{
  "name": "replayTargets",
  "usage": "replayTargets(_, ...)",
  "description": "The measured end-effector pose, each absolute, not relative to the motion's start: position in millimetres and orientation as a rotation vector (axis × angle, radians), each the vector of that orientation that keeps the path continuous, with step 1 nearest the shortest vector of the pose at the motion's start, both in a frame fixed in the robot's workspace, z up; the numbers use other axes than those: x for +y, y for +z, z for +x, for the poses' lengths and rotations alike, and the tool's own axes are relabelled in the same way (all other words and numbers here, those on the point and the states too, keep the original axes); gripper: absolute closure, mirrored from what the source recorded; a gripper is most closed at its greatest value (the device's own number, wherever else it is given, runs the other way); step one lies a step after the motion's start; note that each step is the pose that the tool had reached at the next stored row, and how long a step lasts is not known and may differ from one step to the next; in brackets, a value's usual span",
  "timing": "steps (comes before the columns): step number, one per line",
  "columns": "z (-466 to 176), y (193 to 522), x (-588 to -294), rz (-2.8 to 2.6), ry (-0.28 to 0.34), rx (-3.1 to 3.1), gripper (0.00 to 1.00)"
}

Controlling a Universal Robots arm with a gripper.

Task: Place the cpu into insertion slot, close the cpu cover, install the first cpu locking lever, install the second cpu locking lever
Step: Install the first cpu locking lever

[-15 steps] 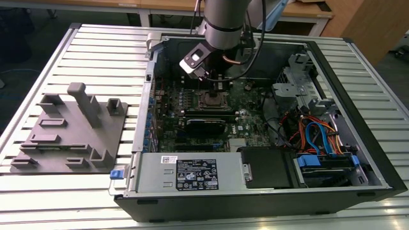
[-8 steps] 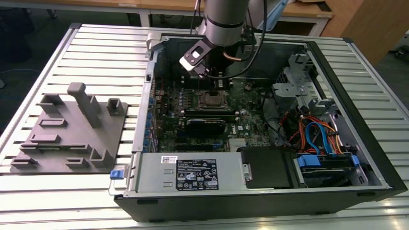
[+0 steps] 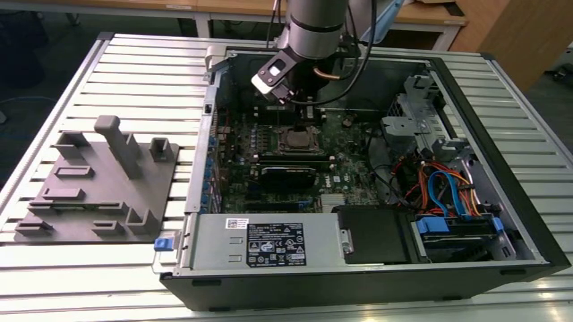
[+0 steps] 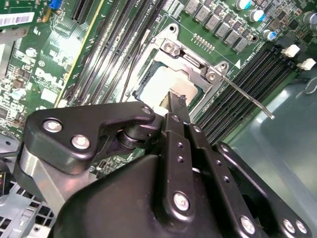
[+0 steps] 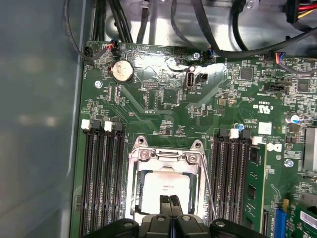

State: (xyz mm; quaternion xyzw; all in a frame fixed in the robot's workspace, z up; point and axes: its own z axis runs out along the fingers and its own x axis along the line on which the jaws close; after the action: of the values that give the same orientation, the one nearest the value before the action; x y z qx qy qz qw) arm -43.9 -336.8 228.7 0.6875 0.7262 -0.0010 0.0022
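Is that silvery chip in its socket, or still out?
In. In the first wrist view the cpu lies flat and level inside the cover frame's window.

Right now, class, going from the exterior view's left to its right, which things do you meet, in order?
Grey fixture plate with upright pegs → the cpu on the green board inside the open computer case → bundle of blue and orange cables.
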Motion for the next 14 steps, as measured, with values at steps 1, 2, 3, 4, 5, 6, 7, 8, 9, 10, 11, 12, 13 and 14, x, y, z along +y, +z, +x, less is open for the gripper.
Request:
replayTargets(1, -43.9, 229.5, -336.8, 2.156, -0.004, 2.278, 0.90)
replayTargets(2, -43.9, 229.9, -336.8, 2.156, -0.004, 2.278, 0.90)
replayTargets(3, -43.9, 229.9, -336.8, 2.156, -0.004, 2.278, 0.90)
replayTargets(4, -43.9, 229.9, -336.8, 2.156, -0.004, 2.278, 0.90)
replayTargets(5, -43.9, 229.9, -336.8, 2.156, -0.004, 2.278, 0.90)
replayTargets(6, -43.9, 230.0, -336.8, 2.156, -0.004, 2.278, 0.90)
replayTargets(7, -43.9, 230.0, -336.8, 2.156, -0.004, 2.278, 0.90)
replayTargets(8, -43.9, 230.0, -336.8, 2.156, -0.004, 2.278, 0.90)
replayTargets(9, -43.9, 230.0, -336.8, 2.156, -0.004, 2.278, 0.90)
replayTargets(10, -43.9, 230.0, -336.8, 2.156, -0.004, 2.278, 0.90)
replayTargets(11, -43.9, 230.0, -336.8, 2.156, -0.004, 2.278, 0.90)
replayTargets(12, -43.9, 230.0, -336.8, 2.156, -0.004, 2.278, 0.90)
replayTargets(13, -43.9, 230.1, -336.8, 2.155, -0.004, 2.278, 0.90)
replayTargets(14, -43.9, 230.0, -336.8, 2.154, -0.004, 2.280, 0.90)
